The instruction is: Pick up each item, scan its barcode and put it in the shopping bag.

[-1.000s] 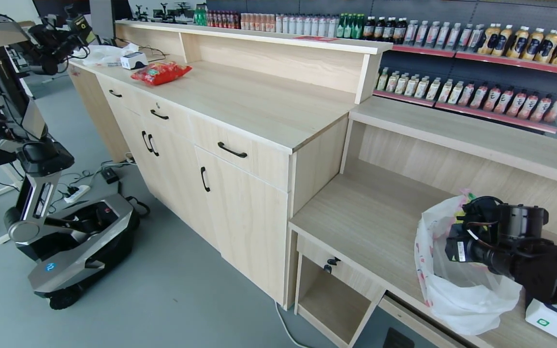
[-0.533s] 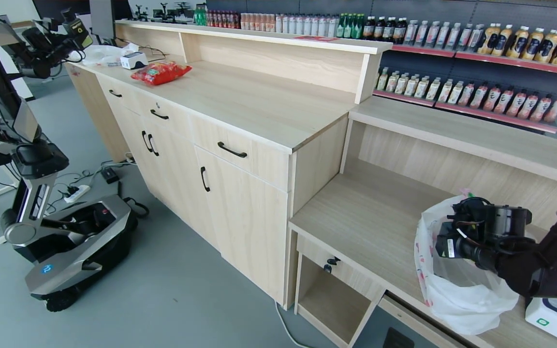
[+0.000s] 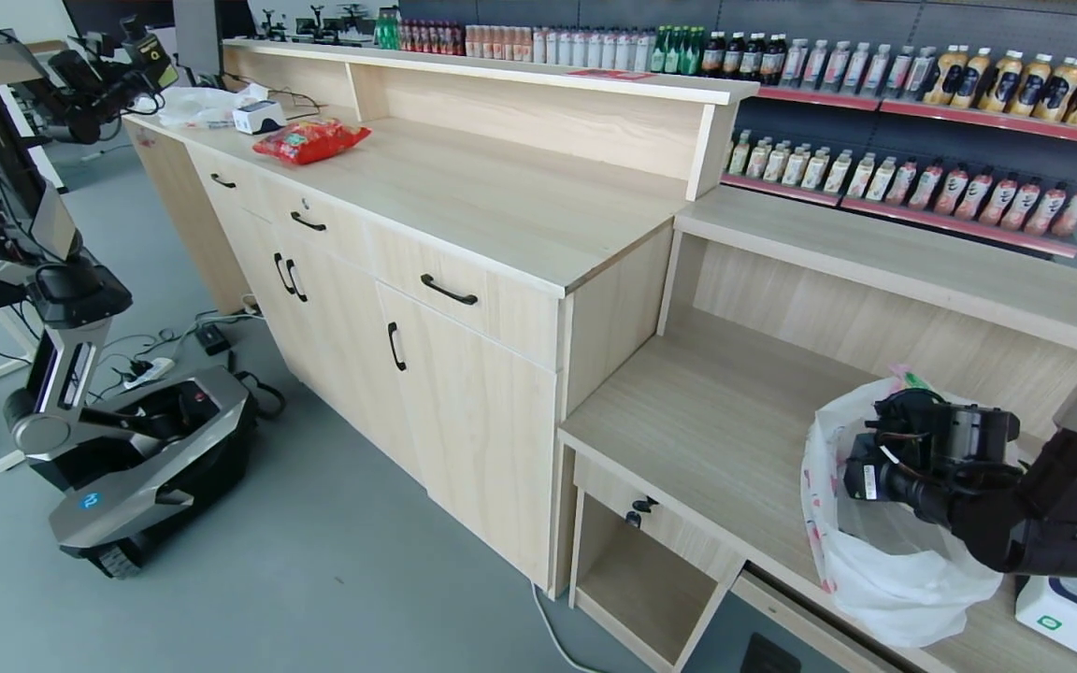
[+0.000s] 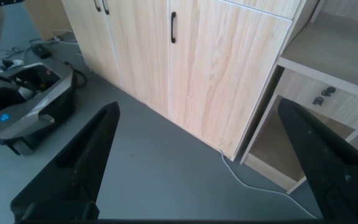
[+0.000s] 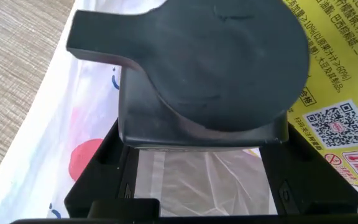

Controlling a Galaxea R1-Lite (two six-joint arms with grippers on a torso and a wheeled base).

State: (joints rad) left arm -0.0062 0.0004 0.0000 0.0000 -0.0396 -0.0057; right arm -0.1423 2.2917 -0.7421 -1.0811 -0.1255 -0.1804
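Observation:
A white plastic shopping bag (image 3: 884,579) stands open on the low counter at the right. My right gripper (image 3: 861,472) is at the bag's mouth, pointing into it. In the right wrist view the right gripper (image 5: 204,124) is shut on a black item (image 5: 197,56) with a round top, held over the bag's (image 5: 61,143) opening. A yellow package (image 5: 334,81) lies inside the bag. My left gripper (image 4: 197,109) hangs open above the grey floor in front of the cabinet doors, with nothing in it. A red snack bag (image 3: 311,140) lies on the long counter far to the left.
A white scanner box (image 3: 1076,608) sits right beside the bag. Another robot (image 3: 99,439) stands on the floor at the left, its base (image 4: 23,106) near cables. Drink shelves (image 3: 922,187) line the back wall. A small white box (image 3: 258,117) sits beyond the red snack bag.
My right gripper has shifted slightly left and tipped further into the bag as the forearm rose. The other robot at the left has moved a little.

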